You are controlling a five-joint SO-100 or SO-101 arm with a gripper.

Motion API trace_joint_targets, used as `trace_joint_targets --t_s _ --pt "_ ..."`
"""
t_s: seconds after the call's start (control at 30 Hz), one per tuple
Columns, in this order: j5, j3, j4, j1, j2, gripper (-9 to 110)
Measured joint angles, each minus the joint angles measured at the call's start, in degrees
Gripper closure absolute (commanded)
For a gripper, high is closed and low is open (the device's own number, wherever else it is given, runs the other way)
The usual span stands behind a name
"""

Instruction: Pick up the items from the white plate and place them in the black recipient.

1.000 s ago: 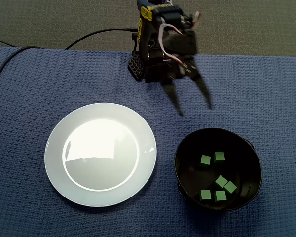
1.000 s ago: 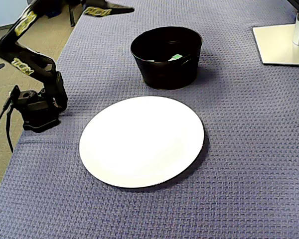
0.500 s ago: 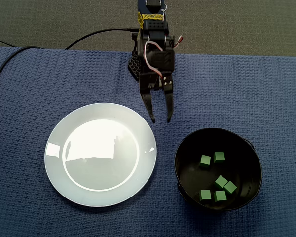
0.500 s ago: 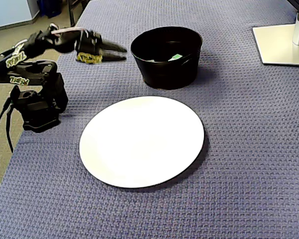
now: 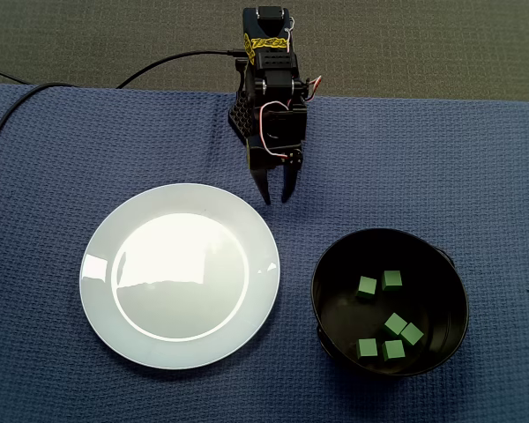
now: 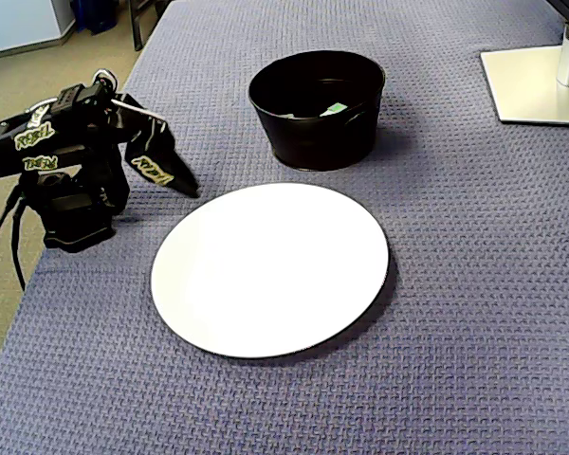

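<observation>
Here's the tabletop (image 5: pixel 476 159), draped in a blue woven cloth, and it's a tidy scene. Biggest piece on it is the white plate (image 5: pixel 180 275), one of them, sitting on the left in a fixed view, and it's bare. Not one item on it, and both fixed views agree, the plate (image 6: pixel 270 268) showing plain white from the side too.

To its right, a little nearer the camera in that view, sits the single black bowl (image 5: pixel 316 273), close to the plate but not touching it. That's where the goods are.

At the far edge is the one arm (image 5: pixel 269 88), folded low over its base, a black cable (image 5: pixel 159 66) trailing off to the left. Its claw (image 5: pixel 276 199) points down at the cloth just beyond the plate's far rim, fingers only a sliver apart and nothing between them. It's empty.

Now the count: green cubes (image 5: pixel 392 279) on the bowl's floor, two toward the far side, four nearer. Six in all. In a fixed view the bowl (image 6: pixel 313 133) shows only a glint of green over the rim, so the number rests on the other camera.

By my reading the job looks done: plate cleared, six cubes delivered, nothing left to fetch that I can see.
</observation>
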Motion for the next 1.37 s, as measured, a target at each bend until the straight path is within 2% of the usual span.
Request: trace_joint_targets --t_s 0.1,0.2,1.37 --pt "-1.58 0.00 8.35 -0.79 0.44 101" --pt "-1.67 -1.23 11.69 -0.26 0.97 101" --pt "0.00 -1.23 11.95 -1.14 1.05 101"
